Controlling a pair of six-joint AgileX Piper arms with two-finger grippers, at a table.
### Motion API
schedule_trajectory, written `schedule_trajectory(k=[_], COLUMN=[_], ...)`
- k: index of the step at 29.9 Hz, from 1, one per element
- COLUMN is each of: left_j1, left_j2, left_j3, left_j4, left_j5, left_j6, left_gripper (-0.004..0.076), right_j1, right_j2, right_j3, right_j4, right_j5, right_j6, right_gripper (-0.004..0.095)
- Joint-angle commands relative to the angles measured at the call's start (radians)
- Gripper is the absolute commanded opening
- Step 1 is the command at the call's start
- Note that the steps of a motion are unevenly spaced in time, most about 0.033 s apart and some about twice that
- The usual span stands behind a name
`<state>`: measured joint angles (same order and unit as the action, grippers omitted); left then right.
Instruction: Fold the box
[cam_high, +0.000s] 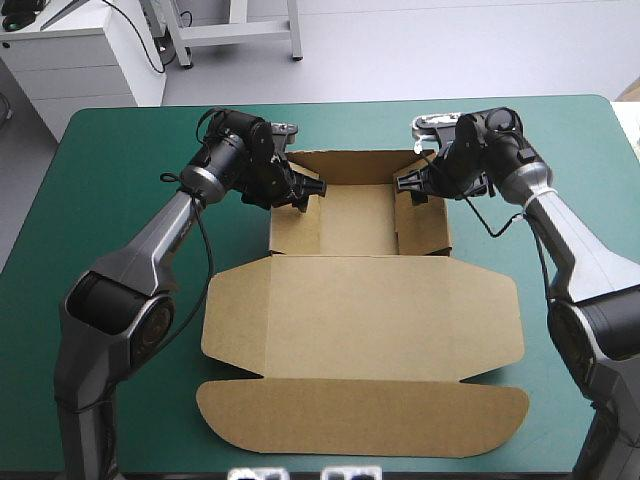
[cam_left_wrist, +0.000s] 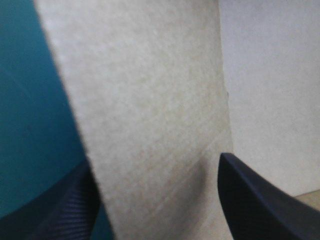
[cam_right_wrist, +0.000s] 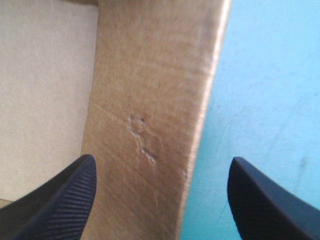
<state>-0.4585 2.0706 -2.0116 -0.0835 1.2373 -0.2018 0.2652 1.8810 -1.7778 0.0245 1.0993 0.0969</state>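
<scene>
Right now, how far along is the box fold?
Done: on the box, back and side walls stand, forming a tray. In hand: the left gripper and right gripper each straddle a side wall, fingers open. Remaining: the lid lies flat, its end flap unfolded.

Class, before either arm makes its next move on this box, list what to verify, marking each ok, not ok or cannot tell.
1. Left hand open, astride the brown cardboard box's left wall: ok.
2. Right hand open, astride the right wall: ok.
3. Both walls raised: ok.
4. Lid flat on the teal-green table cover: ok.
5. Walls tucked securely: cannot tell.
</scene>
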Motion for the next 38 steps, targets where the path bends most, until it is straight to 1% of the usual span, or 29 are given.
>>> schedule_trajectory(k=[1,6,7,8,9,10,12,13,15,19,24,28,33,38], left_j1=[-0.003,-0.003,-0.003,-0.003,-0.003,-0.003,-0.003,-0.003,-0.003,-0.003,-0.003,-0.003,-0.003,-0.003], left_j2=[-0.063,-0.096,-0.11,-0.124,-0.142,-0.161,-0.2,-0.222,-0.264,-0.37,-0.513,-0.637,-0.805,-0.973], left_j3=[-0.066,-0.119,-0.123,-0.123,-0.123,-0.123,-0.123,-0.118,-0.1,-0.005,0.207,0.385,0.626,0.802], left_j4=[0.045,0.147,0.163,0.168,0.168,0.166,0.161,0.155,0.129,0.057,0.018,0.033,0.028,0.028], left_j5=[0.048,0.048,0.048,0.05,0.05,0.05,0.05,0.05,0.05,0.05,0.046,0.025,-0.039,-0.085], left_j6=[0.0,0.015,0.031,0.042,0.049,0.051,0.051,0.051,0.051,0.064,0.121,0.126,0.126,0.122], left_gripper=[0.0476,0.0474,0.0459,0.043,0.037,0.0284,0.0065,-0.0005,-0.0006,-0.0008,-0.0008,-0.0008,-0.0008,-0.0008], right_j1=[-0.003,-0.003,-0.003,-0.003,-0.003,-0.003,-0.003,-0.003,-0.003,-0.003,-0.003,-0.003,-0.003,-0.003], right_j2=[-0.052,-0.052,-0.052,-0.052,-0.055,-0.057,-0.063,-0.065,-0.075,-0.12,-0.155,-0.151,-0.142,-0.108], right_j3=[-0.097,-0.172,-0.182,-0.183,-0.183,-0.183,-0.18,-0.176,-0.158,-0.062,0.043,0.072,0.092,0.092], right_j4=[-0.045,-0.075,-0.075,-0.075,-0.066,-0.051,-0.018,0.005,0.027,0.018,0.016,0.018,0.016,0.028], right_j5=[0.022,0.127,0.151,0.151,0.151,0.151,0.151,0.151,0.153,0.153,0.153,0.15,0.131,0.133], right_j6=[0.007,0.007,0.007,0.007,0.007,0.007,0.008,0.008,0.008,0.005,-0.024,-0.04,-0.048,-0.056], right_gripper=[0.0678,0.0678,0.0678,0.0678,0.0678,0.0678,0.0675,0.0674,0.0674,0.0674,0.0674,0.0674,0.0674,0.0674])
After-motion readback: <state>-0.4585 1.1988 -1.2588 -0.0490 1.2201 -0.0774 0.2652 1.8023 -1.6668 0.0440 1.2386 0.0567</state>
